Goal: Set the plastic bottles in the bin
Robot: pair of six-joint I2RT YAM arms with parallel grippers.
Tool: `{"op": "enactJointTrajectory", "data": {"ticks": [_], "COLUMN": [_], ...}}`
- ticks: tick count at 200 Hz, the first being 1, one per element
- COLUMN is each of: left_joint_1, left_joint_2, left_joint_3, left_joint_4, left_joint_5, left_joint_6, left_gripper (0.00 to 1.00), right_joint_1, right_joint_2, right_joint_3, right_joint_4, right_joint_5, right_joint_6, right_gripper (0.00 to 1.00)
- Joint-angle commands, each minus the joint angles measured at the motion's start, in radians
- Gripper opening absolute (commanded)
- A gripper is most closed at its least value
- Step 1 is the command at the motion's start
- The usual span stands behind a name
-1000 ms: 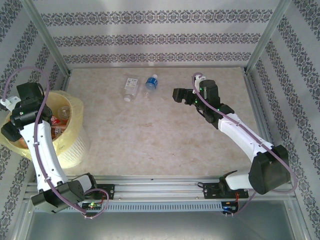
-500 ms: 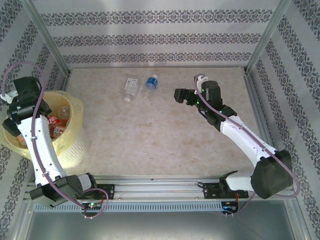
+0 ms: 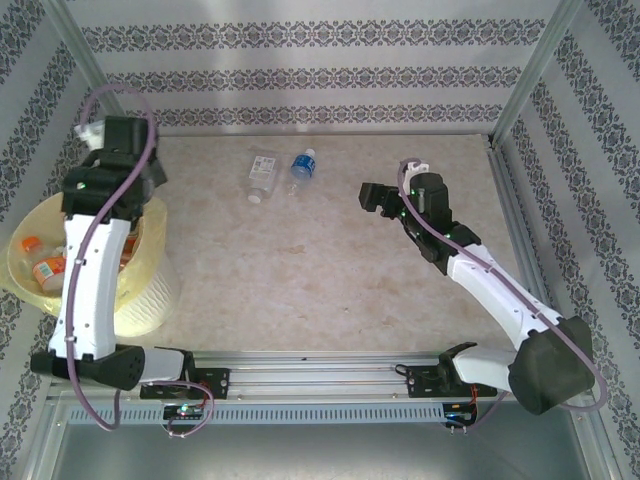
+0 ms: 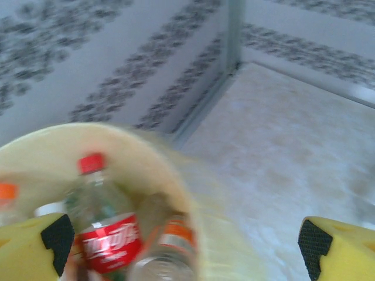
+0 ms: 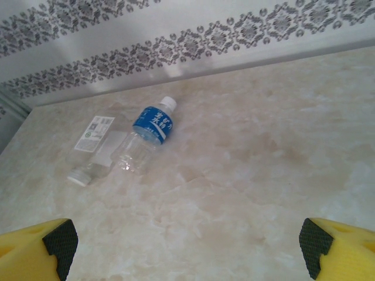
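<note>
— Where are the bottles lying?

— Two are on the table (image 3: 330,270), near the back wall. The blue-label bottle (image 3: 303,166) lies on its side, its long axis running near to far and its white cap toward the wall. The white-label bottle (image 3: 262,175) lies just beside it on the left, roughly parallel, but with its cap toward the arms.

— Are they touching?

— Close together; I cannot tell whether they touch.

— And the others?

— In the bin (image 3: 150,290) at the left edge of the table. The left wrist view shows a red-label bottle (image 4: 108,234) there with its red cap uppermost, an orange-label one beside it.

— The grippers?

— The left gripper (image 4: 184,246) hangs over the bin's rim, fingers spread wide with nothing between them. The right gripper (image 5: 184,243) is just as wide apart and empty, well to the right of the two bottles and facing them.
</note>
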Motion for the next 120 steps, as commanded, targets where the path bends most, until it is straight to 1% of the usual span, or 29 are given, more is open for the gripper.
{"op": "enactJointTrajectory", "data": {"ticks": [1,26,49,67,103,120], "left_joint_1": [-0.152,-0.297,-0.374,-0.4,-0.402,-0.4], "left_joint_2": [0.08,0.208,0.325,0.413,0.564,0.654], "left_joint_3": [0.06,0.145,0.216,0.267,0.294,0.337], "left_joint_4": [0.053,0.14,0.218,0.248,0.347,0.359], "left_joint_5": [-0.063,-0.029,0.046,0.09,0.235,0.268], "left_joint_6": [0.005,0.062,0.11,0.119,0.137,0.149], "left_gripper": [1.0,1.0,1.0,1.0,1.0,1.0], "right_joint_1": [-0.012,-0.019,-0.024,-0.028,-0.037,-0.041], "right_joint_2": [-0.053,-0.089,-0.121,-0.145,-0.185,-0.197], "right_joint_3": [-0.021,-0.036,-0.056,-0.067,-0.093,-0.097], "right_joint_4": [0.018,-0.011,-0.03,-0.047,-0.064,-0.078], "right_joint_5": [0.062,0.078,0.092,0.104,0.127,0.134], "right_joint_6": [0.01,-0.002,-0.006,-0.008,-0.009,-0.003], "right_gripper": [0.98,0.98,0.98,0.98,0.98,0.98]}}
